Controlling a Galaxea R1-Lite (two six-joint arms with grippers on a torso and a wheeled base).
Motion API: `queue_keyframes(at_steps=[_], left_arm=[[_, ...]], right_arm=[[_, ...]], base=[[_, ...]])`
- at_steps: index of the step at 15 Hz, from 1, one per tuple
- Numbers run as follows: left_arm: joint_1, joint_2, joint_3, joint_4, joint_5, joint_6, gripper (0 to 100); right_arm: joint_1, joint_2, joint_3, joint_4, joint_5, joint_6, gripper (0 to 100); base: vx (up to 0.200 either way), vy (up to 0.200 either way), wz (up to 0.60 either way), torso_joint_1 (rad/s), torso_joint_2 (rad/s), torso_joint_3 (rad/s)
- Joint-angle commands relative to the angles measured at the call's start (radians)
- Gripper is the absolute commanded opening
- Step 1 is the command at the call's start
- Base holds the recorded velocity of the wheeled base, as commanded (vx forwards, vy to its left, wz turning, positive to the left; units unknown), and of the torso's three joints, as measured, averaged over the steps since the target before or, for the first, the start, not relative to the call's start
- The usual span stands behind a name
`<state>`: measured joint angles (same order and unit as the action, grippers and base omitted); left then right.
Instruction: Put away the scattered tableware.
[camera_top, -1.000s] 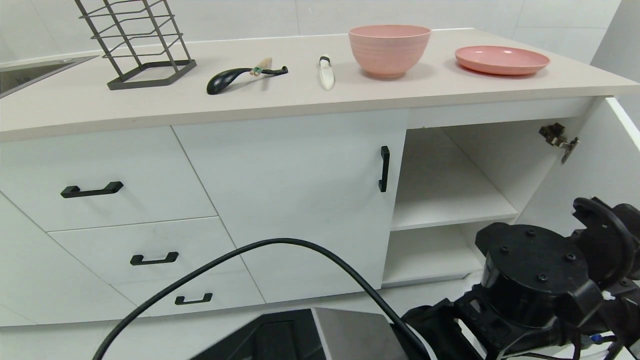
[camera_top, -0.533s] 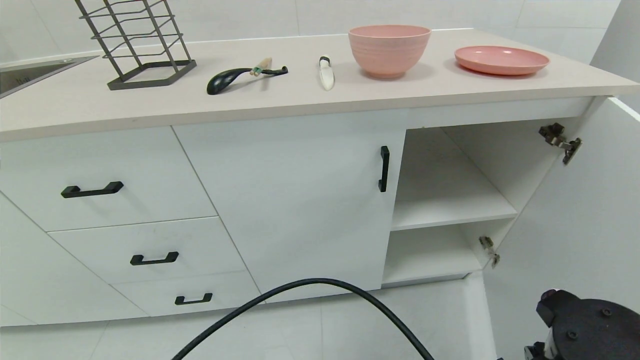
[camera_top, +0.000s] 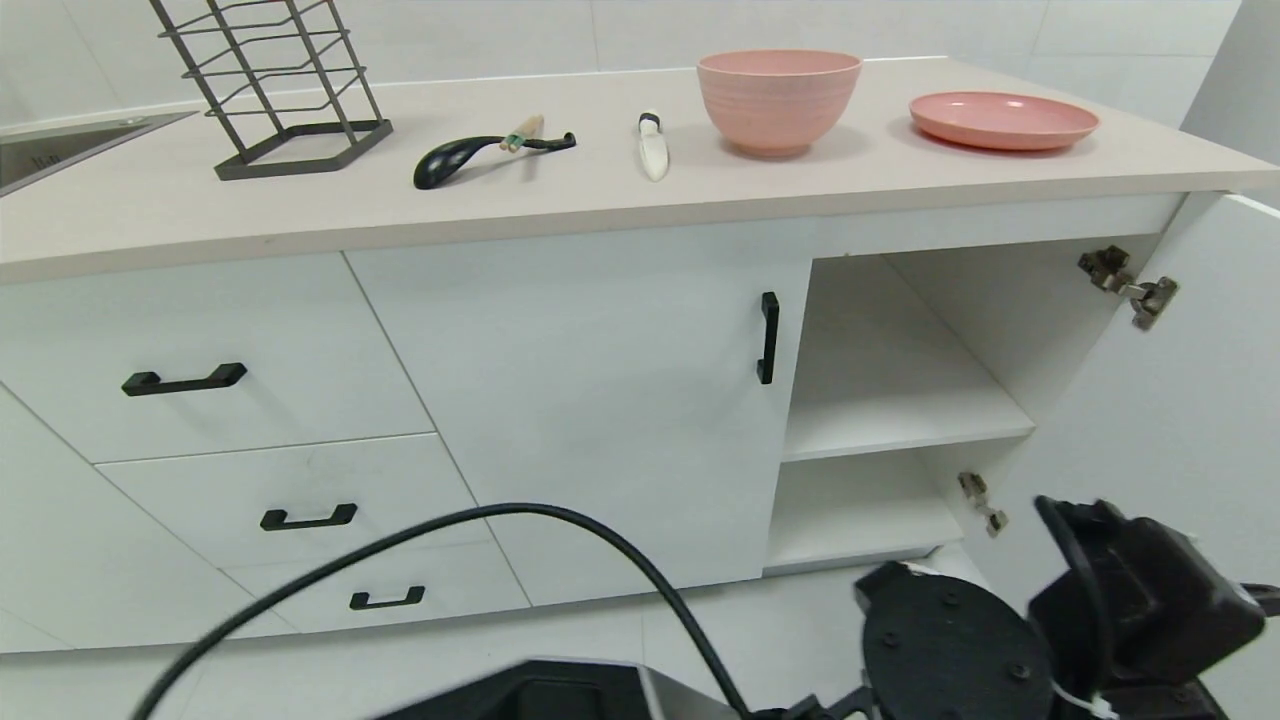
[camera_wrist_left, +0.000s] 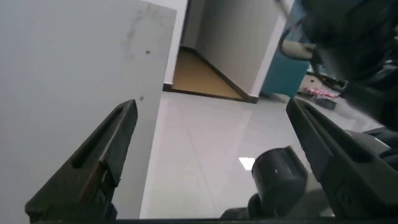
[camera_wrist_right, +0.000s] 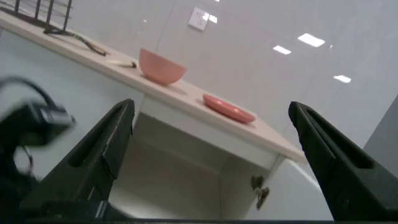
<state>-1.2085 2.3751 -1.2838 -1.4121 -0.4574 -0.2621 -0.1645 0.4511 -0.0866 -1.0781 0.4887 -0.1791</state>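
Note:
On the beige countertop lie a black spoon, a short wooden-handled piece and a white utensil. To their right are a pink bowl and a pink plate. My right arm hangs low in front of the open cabinet, far below the counter. The right gripper is open and holds nothing; beyond it are the bowl and the plate. The left gripper is open and holds nothing, beside a white panel above the floor.
A black wire rack stands at the counter's left, by a sink corner. The cabinet door is swung out at the right, showing two bare shelves. A shut door with a black handle and three drawers fill the left. A black cable arcs in front.
The left arm dropped almost out of the head view, then rose again at the lower right. The cabinet door swung wider open. The cable shifted.

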Motion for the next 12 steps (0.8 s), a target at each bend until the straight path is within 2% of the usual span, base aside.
queue_keyframes(at_steps=[1,3,4,5,7,9,10,12], left_arm=[[0.121,-0.317,0.354,-0.097,0.0,0.018,100],[0.187,-0.447,0.541,-0.131,0.0,0.077,100],[0.25,-0.573,0.681,-0.146,0.0,0.119,100],[0.291,-0.662,0.759,-0.145,-0.001,0.132,100],[0.389,-0.821,0.888,-0.143,-0.001,0.135,100],[0.515,-0.978,1.017,-0.142,-0.003,0.135,100],[0.554,-1.033,1.055,-0.14,-0.003,0.135,100],[0.653,-1.202,1.193,-0.114,-0.004,0.135,100]], right_arm=[[0.0,-0.002,0.056,0.0,0.001,0.0,100],[0.0,-0.009,0.087,0.004,0.001,0.0,100],[0.0,-0.023,0.087,0.043,0.001,0.0,100],[0.0,-0.043,0.087,0.102,-0.002,0.0,100],[0.0,-0.129,0.087,0.328,-0.033,0.003,100],[0.0,-0.313,0.087,0.695,-0.078,0.033,100],[0.0,-0.359,0.087,0.805,-0.084,0.033,100],[0.0,-0.351,0.087,0.85,-0.111,0.043,100]], base=[[0.0,0.0,0.0,0.0,0.0,0.0],[0.0,0.0,0.0,0.0,0.0,0.0],[0.0,0.0,0.0,0.0,0.0,0.0],[0.0,0.0,0.0,0.0,0.0,0.0],[0.0,0.0,0.0,0.0,0.0,0.0],[0.0,0.0,0.0,0.0,0.0,0.0],[0.0,0.0,0.0,0.0,0.0,0.0],[0.0,0.0,0.0,0.0,0.0,0.0]])
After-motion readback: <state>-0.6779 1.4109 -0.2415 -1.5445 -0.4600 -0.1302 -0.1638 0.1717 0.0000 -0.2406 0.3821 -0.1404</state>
